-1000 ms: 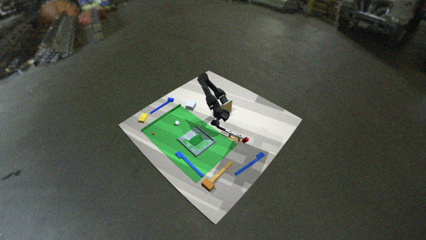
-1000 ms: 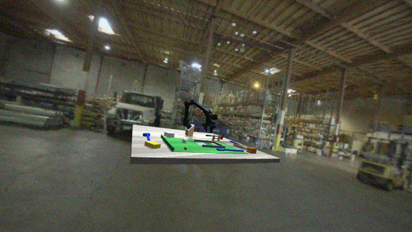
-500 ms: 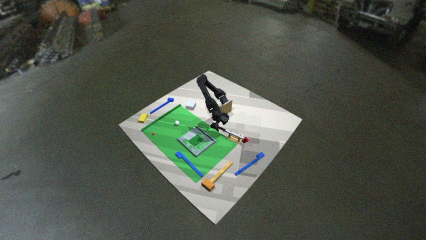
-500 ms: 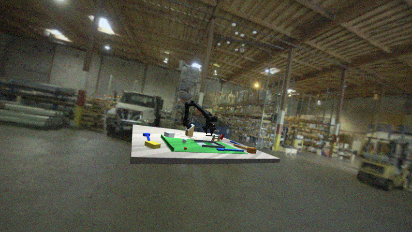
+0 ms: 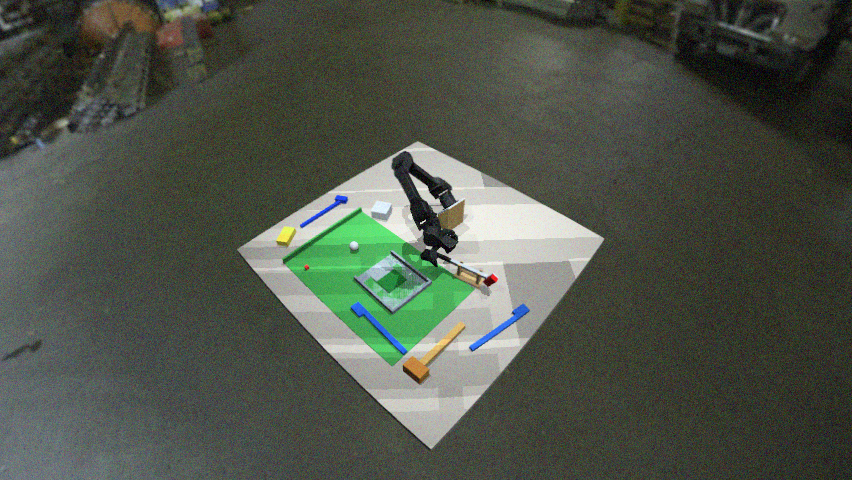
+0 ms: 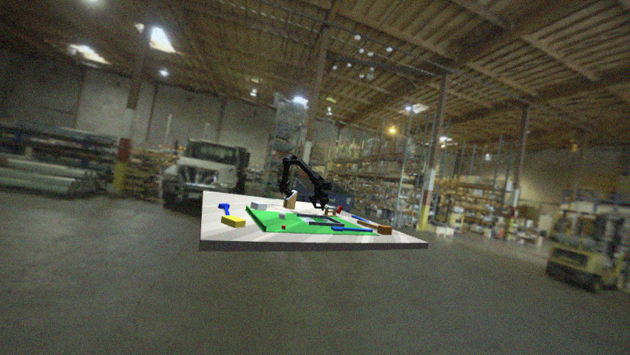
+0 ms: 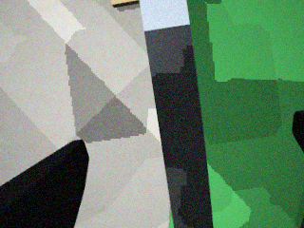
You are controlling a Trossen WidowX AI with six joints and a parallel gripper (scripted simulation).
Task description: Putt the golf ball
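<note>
A pale, patchwork-grey platform (image 5: 536, 238) sits on a dark concrete warehouse floor (image 5: 178, 357). Blurred shelving, a parked truck (image 6: 205, 169) and a forklift (image 6: 586, 264) stand around it. A green mat (image 5: 333, 280) covers the platform's middle. On the mat sits the raised green (image 5: 393, 281), a grey square frame with a green inset. No object rests in it. The white golf ball (image 5: 354, 245) lies on the mat, well apart from the frame.

The red putter (image 5: 471, 269) rests on a small wooden stand (image 5: 468, 275) beside the mat, its red head at the far end and its dark grip (image 7: 180, 152) toward the arm. The black gripper (image 5: 430, 256) hovers over the grip end, jaws spread wide and holding nothing.
</note>
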